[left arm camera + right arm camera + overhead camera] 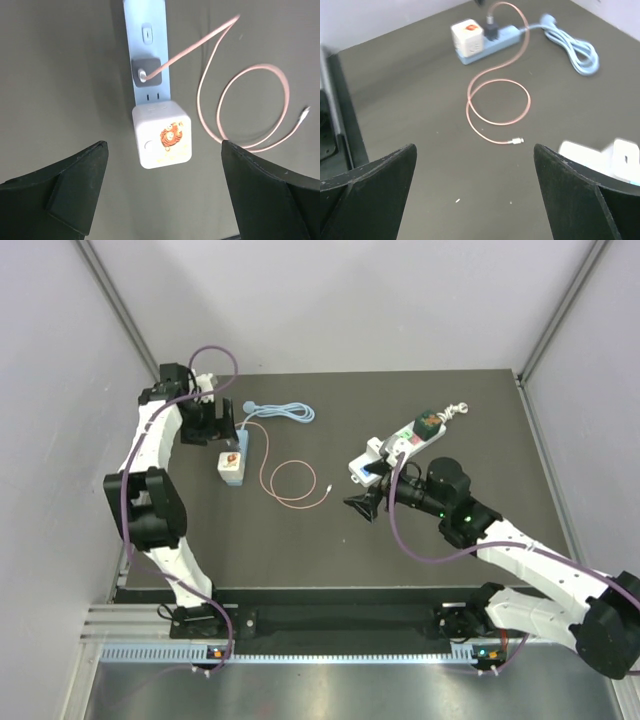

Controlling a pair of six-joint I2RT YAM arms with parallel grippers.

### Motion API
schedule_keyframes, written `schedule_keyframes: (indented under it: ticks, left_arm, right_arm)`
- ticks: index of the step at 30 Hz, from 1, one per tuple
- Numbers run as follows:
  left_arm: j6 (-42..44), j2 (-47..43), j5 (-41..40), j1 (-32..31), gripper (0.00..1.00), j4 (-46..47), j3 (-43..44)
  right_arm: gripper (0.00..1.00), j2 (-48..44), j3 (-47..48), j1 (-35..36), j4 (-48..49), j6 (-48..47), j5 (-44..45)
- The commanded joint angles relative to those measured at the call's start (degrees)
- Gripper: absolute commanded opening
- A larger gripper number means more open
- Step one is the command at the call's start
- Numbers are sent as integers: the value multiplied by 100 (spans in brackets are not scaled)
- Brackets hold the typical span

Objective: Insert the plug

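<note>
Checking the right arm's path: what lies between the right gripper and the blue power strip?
Only the looped pink cable, shown in the right wrist view.

The dark surface (300, 550) carries a pale blue power strip (145, 50) at the far left, with its blue cord (290, 413) bunched near its far end. A pink cable (288, 92) lies looped beside that strip. A white power strip (400, 445) lies well apart on the right.

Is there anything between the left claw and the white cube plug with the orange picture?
Nothing visible. The left claw hangs open above the white cube plug, which sits on the end of the light-blue power strip; the thin pink cable lies to one side.
</note>
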Motion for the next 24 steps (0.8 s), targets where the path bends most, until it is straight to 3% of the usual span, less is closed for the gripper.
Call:
schedule_keyframes:
  ticks: [1,5,9,15,19,24]
  left_arm:
    - [-415,-738,-69,-57,98,560,200]
    - [-1109,-1696,667,-276,98,1737,-783]
    - [-1277,-2742,923,-1248,98,2828,-2102]
    - [-1919,-3657,2469,-2341,99,3821,-2858]
    - [-2217,-4315,2155,-2527,99,4402,-3325]
    - [-2218,-4590,2031,-2535,99,4403,-3387]
  right_arm:
    - [100,-117,569,4,-620,572,945]
    - [100,-205,1359,-4,-2183,1493,2245]
    - [100,-293,2168,-4,-3677,2084,3545]
    - [100,-732,2477,-4,-4540,2850,4418]
    - [100,-1022,2556,-4,-4665,2824,4375]
    - [100,-1365,2267,-4,-4463,2393,4427]
